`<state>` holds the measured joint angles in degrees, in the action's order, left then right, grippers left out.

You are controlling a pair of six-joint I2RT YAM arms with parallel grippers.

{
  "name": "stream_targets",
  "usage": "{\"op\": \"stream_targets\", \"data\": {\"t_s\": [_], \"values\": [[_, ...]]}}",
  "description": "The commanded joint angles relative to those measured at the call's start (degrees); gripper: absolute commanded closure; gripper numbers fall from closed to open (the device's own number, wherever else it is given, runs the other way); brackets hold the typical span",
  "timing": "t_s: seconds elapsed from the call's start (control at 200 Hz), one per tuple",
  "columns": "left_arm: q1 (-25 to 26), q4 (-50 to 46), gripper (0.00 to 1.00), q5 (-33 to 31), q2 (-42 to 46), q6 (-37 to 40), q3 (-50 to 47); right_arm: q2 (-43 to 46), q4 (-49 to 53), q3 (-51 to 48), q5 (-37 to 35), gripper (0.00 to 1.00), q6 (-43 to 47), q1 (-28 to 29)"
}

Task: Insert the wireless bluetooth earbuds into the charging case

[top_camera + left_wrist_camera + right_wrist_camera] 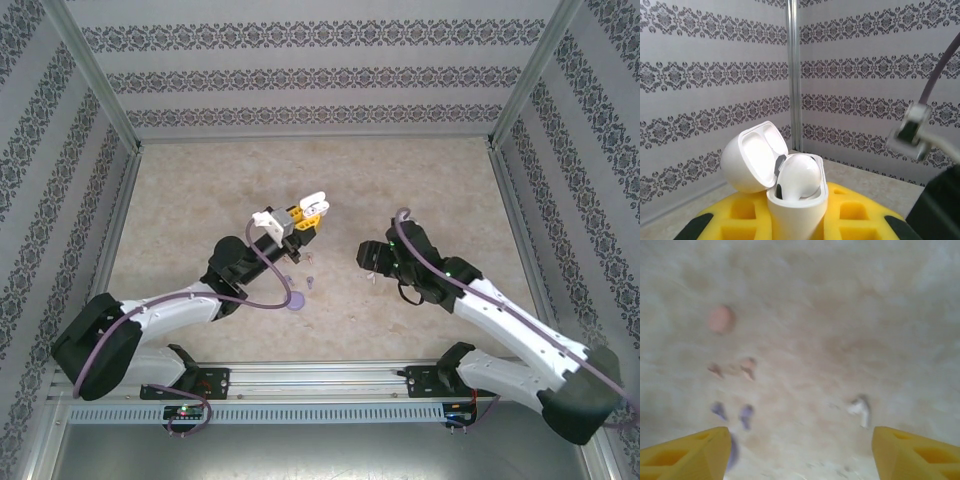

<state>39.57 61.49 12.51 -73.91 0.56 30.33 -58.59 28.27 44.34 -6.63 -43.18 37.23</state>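
**White case in my left grip, right jaws wide over the loose buds**

My left gripper was clenched on the white charging case, a yellow finger pressed to each side. I held the case upright, off the table. Its lid was swung open to the left in my left wrist view. One white earbud sat in the case with its rounded head standing above the rim, leaning towards the lid hinge. The shell and the inside of the lid were plain glossy white.

My right gripper hung over the table with its jaws spread wide and nothing between them. That wrist view was badly blurred. A loose white earbud lay on the table ahead of the jaws, nearer the finger at the right of the view and apart from it. Two purple earbuds lay side by side near the finger on the left. Two pinkish earbuds lay just beyond the purple pair. A round pinkish case lay farther off again.

From above, my two grippers were well apart. The small buds lay on the table between them, on the near side. A round purple piece sat beside my left forearm.
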Motion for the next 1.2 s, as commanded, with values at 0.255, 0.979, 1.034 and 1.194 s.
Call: {"op": "stream_targets", "data": {"t_s": [0.255,0.979,1.034,1.194], "values": [[-0.55,-2.37,1.0,-0.8,5.33,0.98,-2.64,-21.2,11.21,7.69,0.72,0.26,16.96,-0.65],[-0.55,-2.96,1.0,-0.66,5.89,1.51,-2.09,-38.97,9.83,15.11,3.28,0.44,21.73,-4.45],[-0.55,-3.04,1.0,-0.62,5.88,1.64,-2.04,-39.95,9.67,15.38,3.47,0.46,21.85,-4.45],[-0.6,-3.39,1.0,-0.69,5.88,2.06,-1.75,-41.33,9.22,15.21,3.34,0.5,21.85,-4.62]]}}
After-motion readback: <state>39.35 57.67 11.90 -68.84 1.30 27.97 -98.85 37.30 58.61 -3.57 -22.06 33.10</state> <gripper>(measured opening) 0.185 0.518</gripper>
